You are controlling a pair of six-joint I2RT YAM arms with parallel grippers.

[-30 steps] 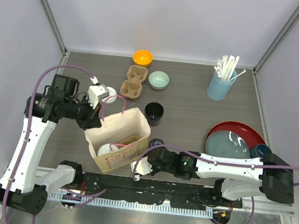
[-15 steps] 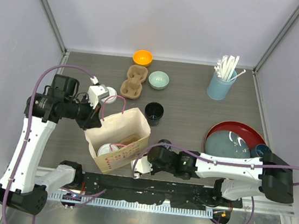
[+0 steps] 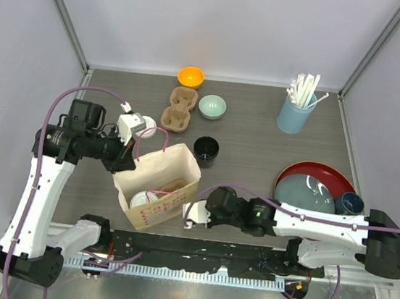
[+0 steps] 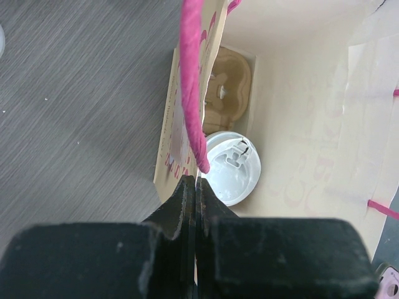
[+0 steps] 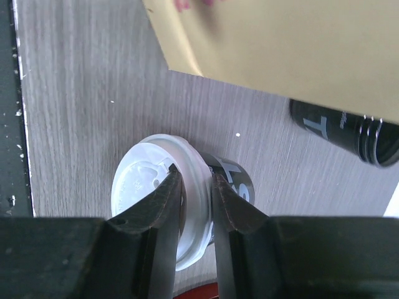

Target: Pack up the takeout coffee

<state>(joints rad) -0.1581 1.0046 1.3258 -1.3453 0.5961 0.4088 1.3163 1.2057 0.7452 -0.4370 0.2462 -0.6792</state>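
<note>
— White plastic rim is all the right hand [image 5: 194,177] grips: both fingers [image 5: 163,208] clamp the lid edge of a takeout cup [image 5: 143,187]. That cup appears to be tilted in the grip, lower centre of the top view, just beside the paper bag [image 3: 166,205].
— Failure modes?
— Lid only, no hold on the black body. On a lift the lid could pop off, or the cup could swing and slip out. Cause: narrow purchase on a snap-fit part. Tilted, it may also leak.
— Other arm?
— Clenched: the left hand [image 4: 195,190] pinches the paper rim beside the pink handle [image 4: 192,87], holding the bag mouth up from its upper left edge. One spot of the rim only, so the near wall could sag and narrow the opening.
— Room inside?
— One lidded cup [image 4: 232,167] stands on the bag floor, with a cardboard carrier [image 4: 227,84] lying beyond it. Free floor is toward the right of the left wrist view. Any careless drop would land on that lid.
— In the way?
— That near wall stands between the held cup and the mouth, so up and over is needed. An open black cup [image 3: 206,150] stands near the bag's upper right corner. Farther off, the second carrier [image 3: 179,109], orange bowl [image 3: 190,77], green bowl [image 3: 212,106], straw tumbler [image 3: 294,116] and red tray [image 3: 285,180] with dark mug [image 3: 349,203] are well apart. No interference expected.
</note>
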